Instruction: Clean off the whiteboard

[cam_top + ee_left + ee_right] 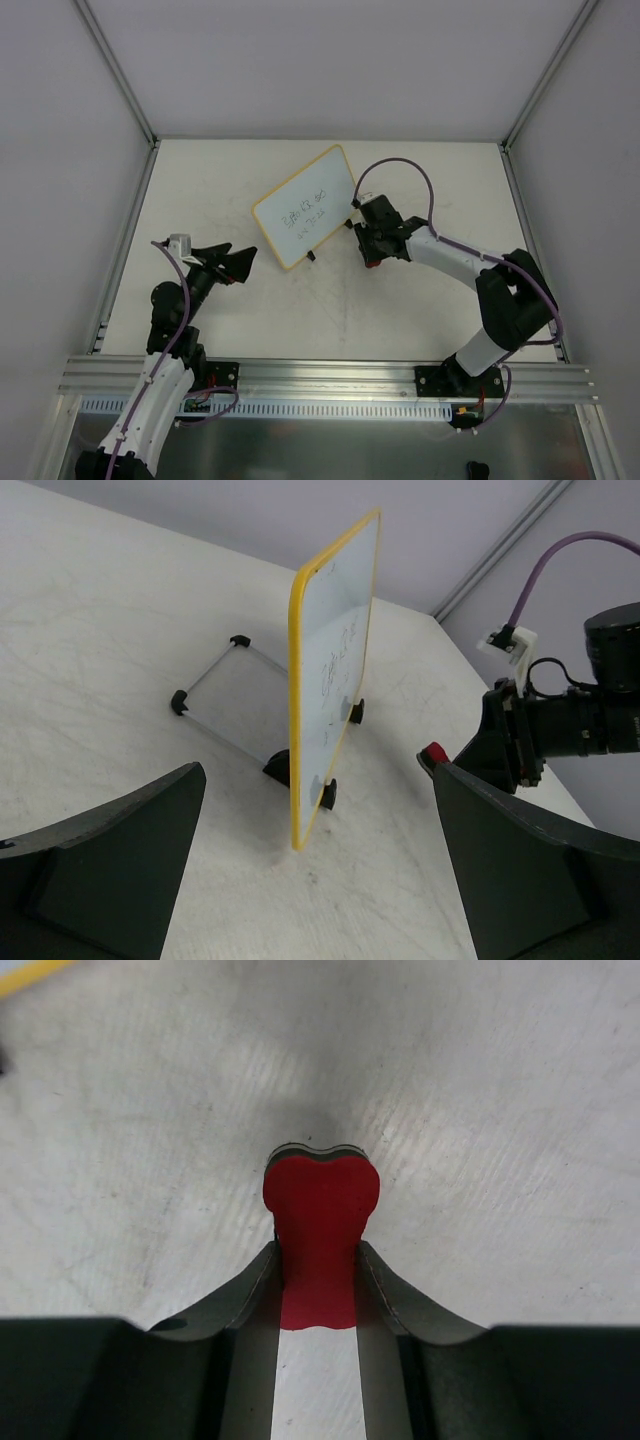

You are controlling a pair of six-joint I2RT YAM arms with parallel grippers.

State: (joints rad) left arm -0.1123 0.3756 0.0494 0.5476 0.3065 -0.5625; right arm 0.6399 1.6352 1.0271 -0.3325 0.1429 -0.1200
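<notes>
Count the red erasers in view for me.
1. The red eraser is pinched in the right gripper, beside the whiteboard. None other shows, though more could be hidden.

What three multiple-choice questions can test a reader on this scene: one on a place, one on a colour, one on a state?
1. Where does the whiteboard stand?
A. behind the right arm's base
B. between the left hand and the right hand
C. off the table

2. What colour is the eraser in the right hand?
A. blue
B. green
C. red

3. How is the left hand?
A. open and empty
B. shut on the eraser
C. shut on the whiteboard

Answers:
1 B, the top view shows one hand at each side of it.
2 C, the right wrist view shows it red.
3 A, the left wrist view shows it spread wide with nothing held.
</notes>
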